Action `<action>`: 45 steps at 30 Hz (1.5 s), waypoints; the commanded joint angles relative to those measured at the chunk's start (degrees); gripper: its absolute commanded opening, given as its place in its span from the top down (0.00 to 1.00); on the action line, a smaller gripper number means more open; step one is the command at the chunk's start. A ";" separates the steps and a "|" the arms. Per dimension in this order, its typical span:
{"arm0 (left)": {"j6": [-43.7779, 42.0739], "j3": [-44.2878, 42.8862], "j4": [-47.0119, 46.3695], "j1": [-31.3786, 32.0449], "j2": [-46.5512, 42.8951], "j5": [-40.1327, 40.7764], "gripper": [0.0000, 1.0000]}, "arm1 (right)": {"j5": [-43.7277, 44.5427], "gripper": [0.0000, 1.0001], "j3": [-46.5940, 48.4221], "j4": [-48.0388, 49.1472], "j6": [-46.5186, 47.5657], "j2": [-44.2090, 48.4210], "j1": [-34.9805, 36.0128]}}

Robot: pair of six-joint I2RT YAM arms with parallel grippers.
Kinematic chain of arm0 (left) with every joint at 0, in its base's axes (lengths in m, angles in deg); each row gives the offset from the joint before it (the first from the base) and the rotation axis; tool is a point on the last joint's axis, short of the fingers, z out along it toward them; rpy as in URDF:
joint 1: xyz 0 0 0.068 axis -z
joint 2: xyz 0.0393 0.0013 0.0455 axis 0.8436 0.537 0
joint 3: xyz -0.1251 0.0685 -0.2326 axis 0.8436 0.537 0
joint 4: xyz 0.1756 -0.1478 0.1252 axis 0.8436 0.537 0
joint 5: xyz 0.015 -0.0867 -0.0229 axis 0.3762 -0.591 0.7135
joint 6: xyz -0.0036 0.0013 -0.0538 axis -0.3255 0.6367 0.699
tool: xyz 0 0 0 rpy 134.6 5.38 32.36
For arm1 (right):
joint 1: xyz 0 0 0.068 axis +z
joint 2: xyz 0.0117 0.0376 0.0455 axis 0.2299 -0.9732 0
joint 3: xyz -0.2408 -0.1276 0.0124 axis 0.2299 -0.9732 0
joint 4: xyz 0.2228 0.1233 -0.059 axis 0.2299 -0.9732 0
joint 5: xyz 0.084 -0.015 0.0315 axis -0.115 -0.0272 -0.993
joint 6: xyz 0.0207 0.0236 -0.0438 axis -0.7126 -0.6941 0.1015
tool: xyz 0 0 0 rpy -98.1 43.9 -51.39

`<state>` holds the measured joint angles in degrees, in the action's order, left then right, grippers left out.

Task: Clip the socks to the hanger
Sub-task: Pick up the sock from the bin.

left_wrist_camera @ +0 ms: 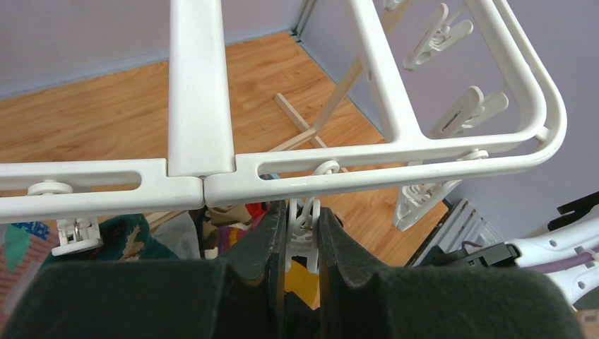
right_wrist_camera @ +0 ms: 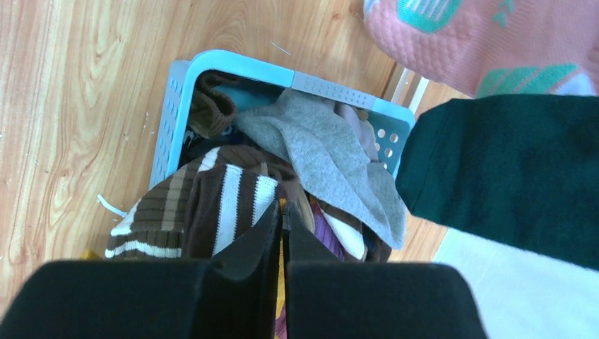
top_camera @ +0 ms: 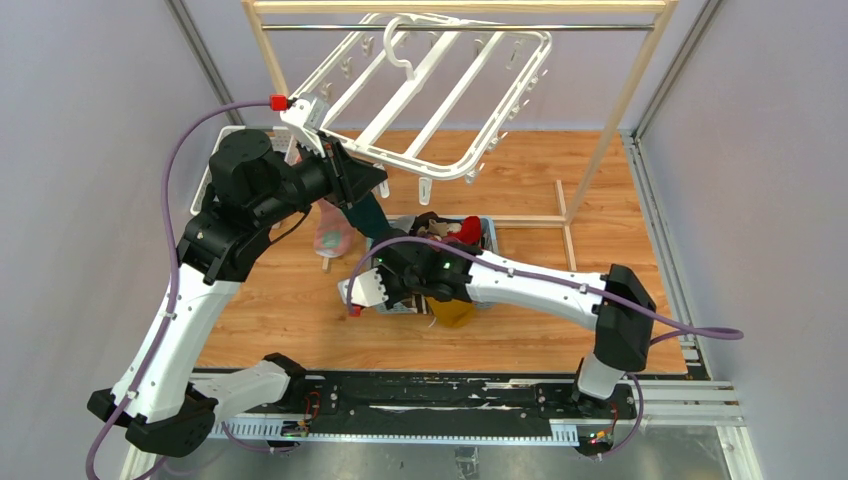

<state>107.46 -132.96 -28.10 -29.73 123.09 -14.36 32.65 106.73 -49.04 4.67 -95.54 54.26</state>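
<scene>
**Two socks up, a basketful to go**

At the near-left corner of the hanger [left_wrist_camera: 198,85] the left claw [left_wrist_camera: 302,233] is clamped on a white clip [left_wrist_camera: 307,212] dangling just under the hanger's near rail, one finger on each side of it. From that same corner of the hanger two socks hang down: a pink sock [top_camera: 333,232] with teal patches and, just right of it, a dark green sock [top_camera: 368,212]. I judge these two clipped and done, though their own clips are hidden behind the left arm in the top view.

Below the hanger's near edge a pale blue basket [right_wrist_camera: 176,106] sits on the desk [top_camera: 270,320], heaped with the rest: a brown-and-cream striped sock [right_wrist_camera: 212,205], a grey sock [right_wrist_camera: 325,155], a red sock [top_camera: 465,232] and more beneath. A mustard sock [top_camera: 452,312] lies against the basket side farthest from the hanger. The right claw [right_wrist_camera: 283,215] is above this pile with its jaws pressed together, right over the striped sock.

So the job looks early: most socks are not yet hung, and most of the hanger's clips hang bare.

Hard to make out: a sliver of yellow shows between the right claw's jaws, but whether any fabric is really caught there cannot be told. The right arm covers much of the basket from above, so the number of socks left is unclear
</scene>
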 commanded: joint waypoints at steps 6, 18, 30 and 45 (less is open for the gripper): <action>-0.70 -0.76 2.85 -0.81 -0.96 1.83 0.91 | 8.50 1.00 -16.71 19.26 -6.91 15.30 0.05; -0.65 -0.58 2.75 -0.81 -1.17 1.86 0.91 | 15.26 1.00 -40.16 24.91 -21.61 32.64 -3.51; -0.65 -0.67 2.71 -0.81 -1.16 1.80 0.90 | 0.74 0.55 -39.98 18.81 -27.99 39.28 -5.88; -1.14 -0.72 3.01 -0.81 -1.65 2.17 0.90 | -15.62 0.50 -33.82 14.36 -23.19 34.48 -12.35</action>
<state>107.44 -132.96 -27.77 -29.73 122.41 -13.94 22.99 70.57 -32.21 -21.07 -60.44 42.78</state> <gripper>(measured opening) 0.198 0.505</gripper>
